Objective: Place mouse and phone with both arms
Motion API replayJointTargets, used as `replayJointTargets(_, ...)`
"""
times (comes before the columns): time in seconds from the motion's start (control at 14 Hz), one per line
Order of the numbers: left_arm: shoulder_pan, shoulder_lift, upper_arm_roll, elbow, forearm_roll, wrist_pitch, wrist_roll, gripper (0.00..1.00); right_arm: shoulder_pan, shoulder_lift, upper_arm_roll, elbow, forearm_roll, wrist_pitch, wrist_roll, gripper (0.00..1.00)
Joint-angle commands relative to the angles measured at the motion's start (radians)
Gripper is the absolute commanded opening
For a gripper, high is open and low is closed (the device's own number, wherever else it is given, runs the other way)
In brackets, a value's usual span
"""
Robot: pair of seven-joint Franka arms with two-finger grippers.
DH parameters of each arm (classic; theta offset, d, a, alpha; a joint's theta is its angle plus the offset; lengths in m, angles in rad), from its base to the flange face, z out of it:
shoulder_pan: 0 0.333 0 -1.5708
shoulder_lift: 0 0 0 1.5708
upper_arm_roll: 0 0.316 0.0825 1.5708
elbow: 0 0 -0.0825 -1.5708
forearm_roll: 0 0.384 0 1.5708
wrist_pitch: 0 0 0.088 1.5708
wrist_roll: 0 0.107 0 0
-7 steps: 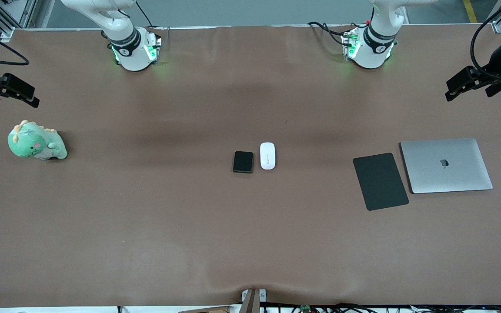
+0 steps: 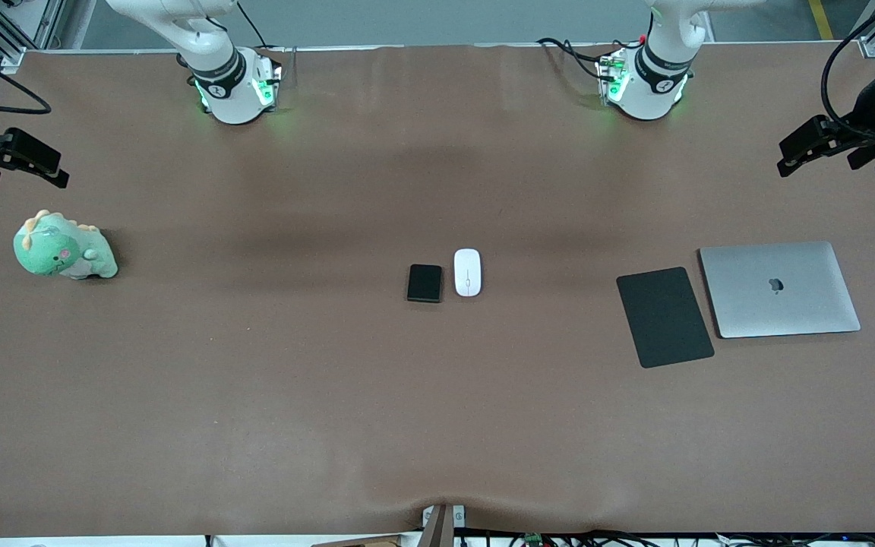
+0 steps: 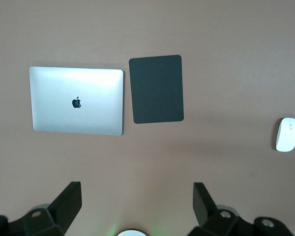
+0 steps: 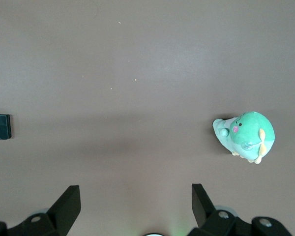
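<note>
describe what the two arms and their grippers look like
Both arms are white and rounded with black joint rings, on bases glowing green. Black cables run to the left arm's base. The left gripper and right gripper are black and angular, with wedge-shaped black fingers.

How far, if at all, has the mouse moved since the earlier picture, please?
No. The mouse lies beside the phone exactly as before, same gap.

The counter point(image 2: 255, 380) was covered in a matt brown sheet, smooth and straight at its near edge. The mouse point(image 2: 467, 272) looked like glossy white plastic; the phone point(image 2: 424, 283) was glossy black. The laptop point(image 2: 779, 289) had brushed silver metal, the mouse pad point(image 2: 664, 316) a dull black surface, and the dinosaur toy point(image 2: 63, 248) soft green plush.
</note>
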Motion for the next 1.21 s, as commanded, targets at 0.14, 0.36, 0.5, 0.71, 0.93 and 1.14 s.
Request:
replayJointTargets(0.14,-0.012,0.042,-0.009,0.028,-0.005,-0.013,-0.007,1.00,-0.001,-0.004,0.006,0.007,-0.014,0.000,0.016,1.00)
replayJointTargets(0.36,-0.028,0.079,-0.047,0.008,-0.007,0.043,-0.010,1.00,-0.001,-0.004,0.006,0.007,-0.014,0.000,0.016,1.00)
replayJointTargets(0.5,-0.027,0.103,-0.107,-0.029,-0.007,0.100,-0.038,1.00,0.002,-0.004,0.006,0.007,-0.009,0.000,0.016,1.00)
replayJointTargets(0.71,-0.033,0.140,-0.202,-0.101,-0.005,0.201,-0.131,1.00,0.003,0.004,0.007,0.007,-0.005,0.000,0.016,1.00)
replayJointTargets(0.93,-0.061,0.193,-0.286,-0.196,-0.002,0.374,-0.231,1.00,0.002,0.006,0.007,0.007,0.002,-0.001,0.018,1.00)
replayJointTargets(1.14,-0.186,0.311,-0.291,-0.202,0.080,0.491,-0.431,1.00,0.023,0.016,0.009,0.007,0.008,0.000,0.018,1.00)
